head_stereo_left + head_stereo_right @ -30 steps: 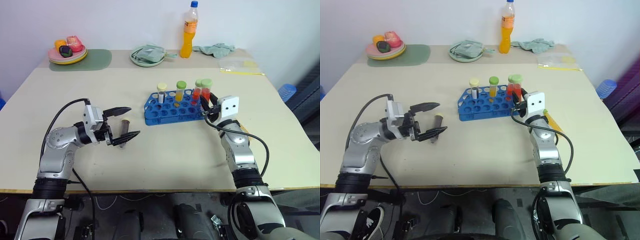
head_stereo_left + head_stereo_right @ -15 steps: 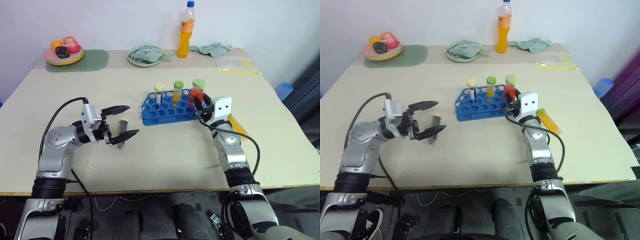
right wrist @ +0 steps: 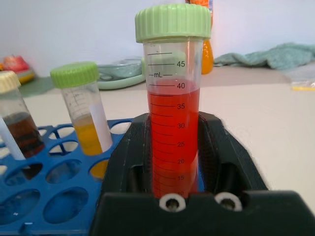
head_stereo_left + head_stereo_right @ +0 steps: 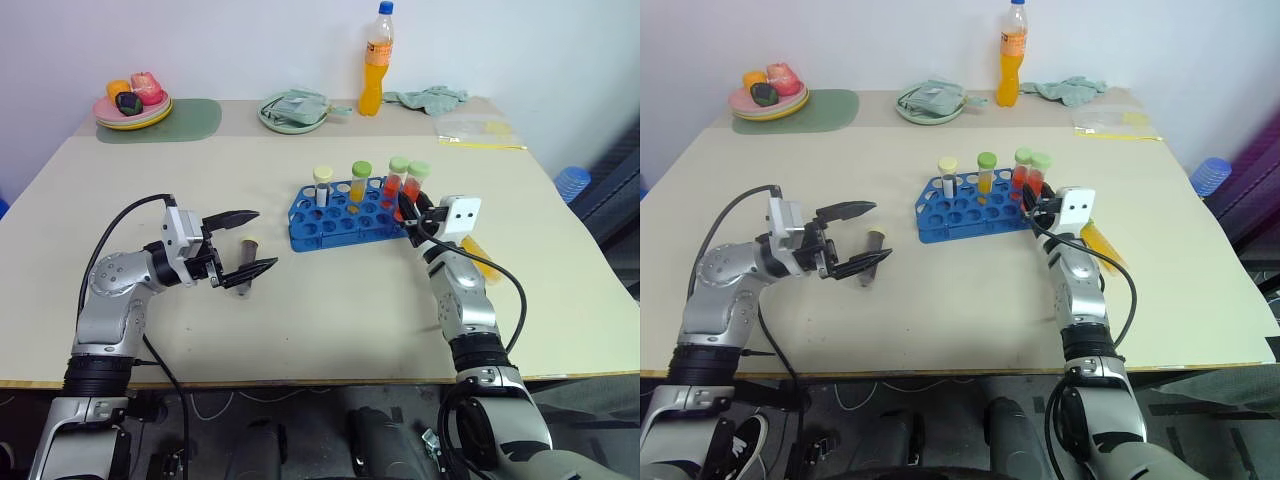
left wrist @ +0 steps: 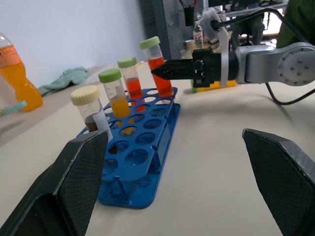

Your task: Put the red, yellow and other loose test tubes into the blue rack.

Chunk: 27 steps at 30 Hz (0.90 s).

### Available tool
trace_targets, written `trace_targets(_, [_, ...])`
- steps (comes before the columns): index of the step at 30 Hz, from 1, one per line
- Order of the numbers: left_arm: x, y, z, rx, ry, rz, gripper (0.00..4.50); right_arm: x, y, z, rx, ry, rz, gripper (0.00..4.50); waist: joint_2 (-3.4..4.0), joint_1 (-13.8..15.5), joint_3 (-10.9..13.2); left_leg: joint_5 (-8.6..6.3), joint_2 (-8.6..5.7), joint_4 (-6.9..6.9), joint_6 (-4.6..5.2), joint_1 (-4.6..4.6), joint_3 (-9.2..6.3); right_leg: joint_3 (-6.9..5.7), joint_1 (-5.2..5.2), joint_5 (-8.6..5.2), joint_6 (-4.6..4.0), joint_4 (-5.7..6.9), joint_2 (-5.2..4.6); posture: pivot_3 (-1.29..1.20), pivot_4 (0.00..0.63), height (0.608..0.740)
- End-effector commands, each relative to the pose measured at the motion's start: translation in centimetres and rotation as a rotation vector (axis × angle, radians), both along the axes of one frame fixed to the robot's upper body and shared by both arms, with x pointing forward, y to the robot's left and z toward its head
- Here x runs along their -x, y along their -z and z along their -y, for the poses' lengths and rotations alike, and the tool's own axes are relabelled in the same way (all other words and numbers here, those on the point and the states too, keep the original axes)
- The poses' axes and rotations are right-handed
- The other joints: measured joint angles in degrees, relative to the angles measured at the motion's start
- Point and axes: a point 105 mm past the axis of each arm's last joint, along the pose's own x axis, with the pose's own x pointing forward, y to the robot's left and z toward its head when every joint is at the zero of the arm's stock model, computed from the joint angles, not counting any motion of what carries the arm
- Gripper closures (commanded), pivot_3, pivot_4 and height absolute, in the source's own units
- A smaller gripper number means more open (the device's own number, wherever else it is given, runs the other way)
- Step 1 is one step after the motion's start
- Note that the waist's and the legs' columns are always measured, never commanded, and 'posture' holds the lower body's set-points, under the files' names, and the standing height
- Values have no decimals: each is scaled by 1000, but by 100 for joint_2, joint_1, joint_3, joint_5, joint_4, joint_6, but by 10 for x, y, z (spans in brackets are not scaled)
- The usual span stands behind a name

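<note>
The blue rack (image 4: 345,218) stands mid-table. It holds a cream-capped brown tube (image 4: 322,186), a green-capped yellow tube (image 4: 360,181) and a green-capped red tube (image 4: 397,177). A second red tube (image 3: 173,128) stands upright at the rack's right end. My right gripper (image 4: 411,207) is around it, its jaws slightly open. Another yellow tube (image 4: 479,251) lies on the table just right of that wrist. My left gripper (image 4: 263,241) hovers wide open left of the rack, and a dark brown tube (image 4: 248,253) lies on the table by its fingertips.
At the table's back are an orange drink bottle (image 4: 377,62), a green plate with a cloth (image 4: 296,111), a teal cloth (image 4: 430,97) and a plate of fruit (image 4: 134,104) on a green mat (image 4: 185,120). A clear bag (image 4: 477,131) lies back right.
The right gripper's jaws have loosened around the red tube, which now stands in the rack's right end. The left arm has kept still. The whole view has swayed.
</note>
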Motion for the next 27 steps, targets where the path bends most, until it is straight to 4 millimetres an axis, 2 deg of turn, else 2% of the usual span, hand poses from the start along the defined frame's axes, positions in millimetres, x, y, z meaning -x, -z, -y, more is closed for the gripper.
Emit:
trace_targets(1, [1, -14, 3, 3, 10, 56, 0, 3, -21, -1, 22, -14, 79, 838, 1, -1, 1, 0, 0, 0, 0, 0, 0, 0, 0, 0, 0, 0, 0, 0, 150, 740])
trace_targets(3, [1, -14, 4, 4, 11, 57, 0, 4, -25, 0, 44, -19, 92, 21, 2, -1, 1, 0, 0, 0, 0, 0, -1, 0, -1, 0, -1, 0, 1, 0, 150, 740])
trace_targets(11, [4, -13, 7, 10, 11, 57, 0, 20, -40, 11, 93, -82, 97, 21, 3, 9, 2, 0, 0, 0, 0, -2, 0, 0, 0, 0, -1, -1, 0, 0, 150, 740])
trace_targets(15, [5, -13, 9, 20, 19, 53, 0, 42, -78, 23, 196, -199, 114, 21, 18, 16, 11, 0, 0, 0, 0, -3, 1, 1, -1, -1, 0, -1, -4, 0, 150, 740])
trace_targets(17, [4, -13, 9, 22, 20, 52, 0, 46, -86, 30, 239, -224, 86, 21, 16, 20, 10, 0, -1, 1, 0, -3, 1, 2, 1, -8, -14, -3, -5, 0, 150, 740])
trace_targets(21, [1, -15, 13, 37, 27, 55, 0, 50, -70, 65, 452, -252, -168, 21, 15, 28, 10, 0, -2, 1, 1, -1, 0, 0, 7, -10, -17, -13, 1, 0, 150, 740])
trace_targets(24, [1, -11, 18, 41, 40, 47, 0, 51, -52, 97, 597, -205, -435, 21, 14, 25, 9, -1, -3, 1, 1, -1, 2, 1, 6, -11, -17, -16, 1, 0, 150, 740])
trace_targets(27, [-1, -5, 23, 51, 46, 31, 0, 47, -47, 126, 633, -120, -642, 21, 24, -2, 14, -1, -4, 2, 3, -1, 12, 11, 3, -12, -19, -17, 1, 0, 150, 740])
